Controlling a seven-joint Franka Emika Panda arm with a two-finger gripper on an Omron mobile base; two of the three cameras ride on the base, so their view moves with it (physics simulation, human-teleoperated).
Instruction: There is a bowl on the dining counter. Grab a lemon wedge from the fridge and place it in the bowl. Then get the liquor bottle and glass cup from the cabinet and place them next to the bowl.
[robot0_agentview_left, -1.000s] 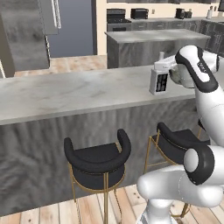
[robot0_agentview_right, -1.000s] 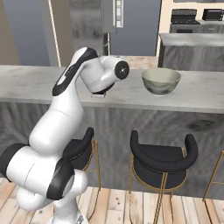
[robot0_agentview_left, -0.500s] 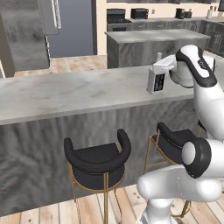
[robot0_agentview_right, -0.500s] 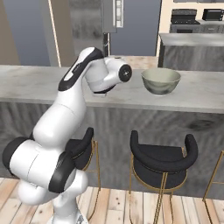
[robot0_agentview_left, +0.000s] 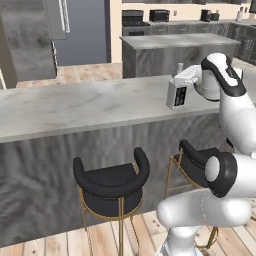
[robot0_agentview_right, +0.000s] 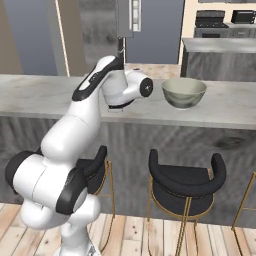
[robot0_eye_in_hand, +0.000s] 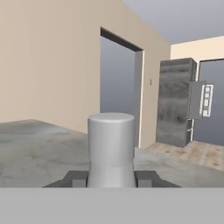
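Gripper (robot0_eye_in_hand: 112, 178) is pinching the liquor bottle (robot0_agentview_left: 177, 93) at its neck, fingers (robot0_eye_in_hand: 75, 178) pressed against either side (pale cap filling the hand view). Bottle is hanging low over the dining counter (robot0_agentview_left: 75, 107), having drifted down since a second ago, slightly closer to the bowl (robot0_agentview_right: 183, 92), which is sitting just right of the arm. Probably being set down beside the bowl; cup likely still to fetch.

arm (robot0_agentview_right: 70, 130): glossy white rounded shells, lower left of frame
joints: dark grey-black bands and round caps
fingertips (robot0_eye_in_hand: 76, 178): small, dark grey, blocky
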